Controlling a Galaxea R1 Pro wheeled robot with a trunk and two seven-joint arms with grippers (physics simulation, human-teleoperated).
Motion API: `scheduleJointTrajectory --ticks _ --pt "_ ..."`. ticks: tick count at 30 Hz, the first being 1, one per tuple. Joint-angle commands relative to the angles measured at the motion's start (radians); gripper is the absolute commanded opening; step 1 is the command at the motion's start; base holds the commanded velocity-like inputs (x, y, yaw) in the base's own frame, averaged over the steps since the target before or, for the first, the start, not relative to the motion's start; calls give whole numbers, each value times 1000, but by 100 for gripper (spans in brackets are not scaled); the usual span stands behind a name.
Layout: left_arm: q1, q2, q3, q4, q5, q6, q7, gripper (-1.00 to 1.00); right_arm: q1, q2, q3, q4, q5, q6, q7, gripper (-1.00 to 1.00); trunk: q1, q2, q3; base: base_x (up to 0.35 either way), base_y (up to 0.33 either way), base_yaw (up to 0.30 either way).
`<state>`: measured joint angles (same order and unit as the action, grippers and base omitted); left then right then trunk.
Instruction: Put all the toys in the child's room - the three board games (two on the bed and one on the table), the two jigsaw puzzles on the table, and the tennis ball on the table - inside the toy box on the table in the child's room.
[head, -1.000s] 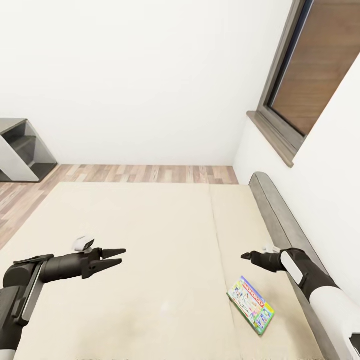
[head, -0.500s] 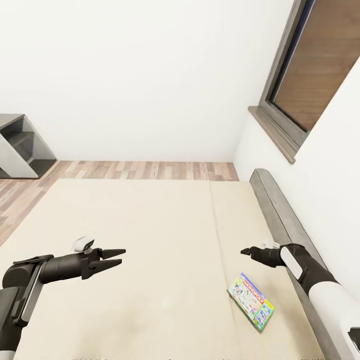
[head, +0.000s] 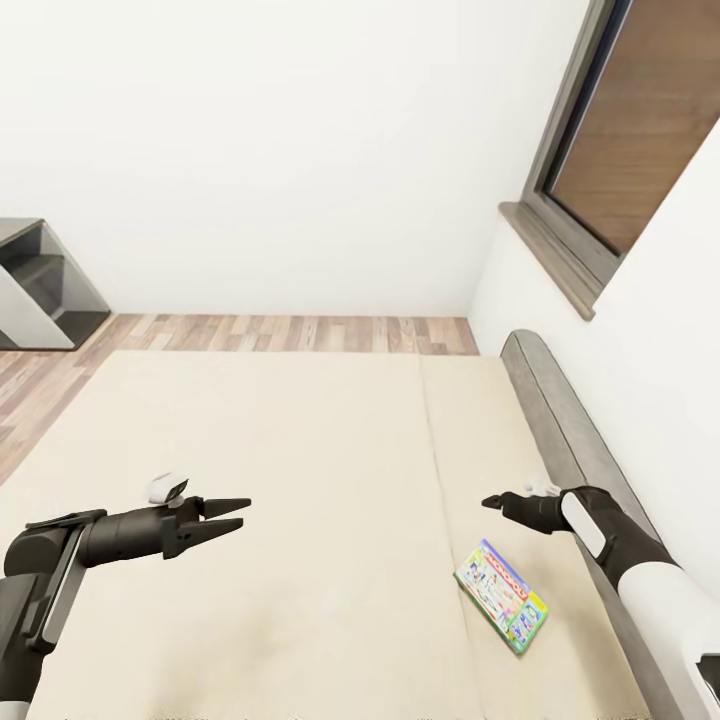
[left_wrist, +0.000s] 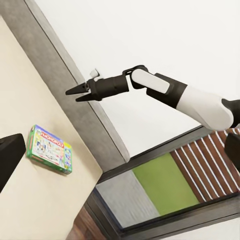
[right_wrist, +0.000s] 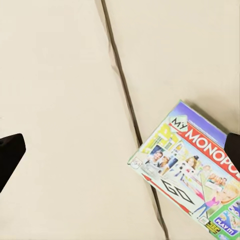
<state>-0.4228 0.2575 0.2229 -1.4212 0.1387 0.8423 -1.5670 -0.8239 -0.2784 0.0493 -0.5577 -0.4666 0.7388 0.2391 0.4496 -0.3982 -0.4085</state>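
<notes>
One board game (head: 501, 596), a thin green-edged box lettered MY MONOPOLY, lies flat on the cream bed (head: 300, 450) near its right side, just right of the seam line. The same box appears in the left wrist view (left_wrist: 49, 149) and in the right wrist view (right_wrist: 190, 165). My right gripper (head: 487, 503) hovers open above the mattress, a little beyond the box and apart from it; the left wrist view catches it from the side (left_wrist: 71, 95). My left gripper (head: 246, 511) is open and empty over the bed's left half.
A grey padded headboard (head: 560, 430) runs along the bed's right side against a white wall with a dark-framed window (head: 620, 130). Wood plank floor (head: 280, 333) lies beyond the bed. A grey and white shelf unit (head: 40, 285) stands at the far left.
The whole picture has shifted slightly upward, so the camera moved. The right arm has edged a little forward over the bed. Both grippers stay open and the box lies where it was.
</notes>
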Motion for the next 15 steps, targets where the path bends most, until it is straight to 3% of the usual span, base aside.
scheduleJointTrajectory --ticks 1,8,15 --pt "-1 0 0 0 -1 11 -4 100 -1 -2 4 -1 1 3 3 100 0 -2 -3 0 0 0" --pt "-1 0 1 1 -1 11 -4 100 -14 -33 1 -1 -1 12 2 100 0 -2 -15 0 0 0" --pt "-1 0 1 1 -2 11 -4 100 -38 -43 3 -1 0 45 -3 100 0 -2 -26 0 0 0"
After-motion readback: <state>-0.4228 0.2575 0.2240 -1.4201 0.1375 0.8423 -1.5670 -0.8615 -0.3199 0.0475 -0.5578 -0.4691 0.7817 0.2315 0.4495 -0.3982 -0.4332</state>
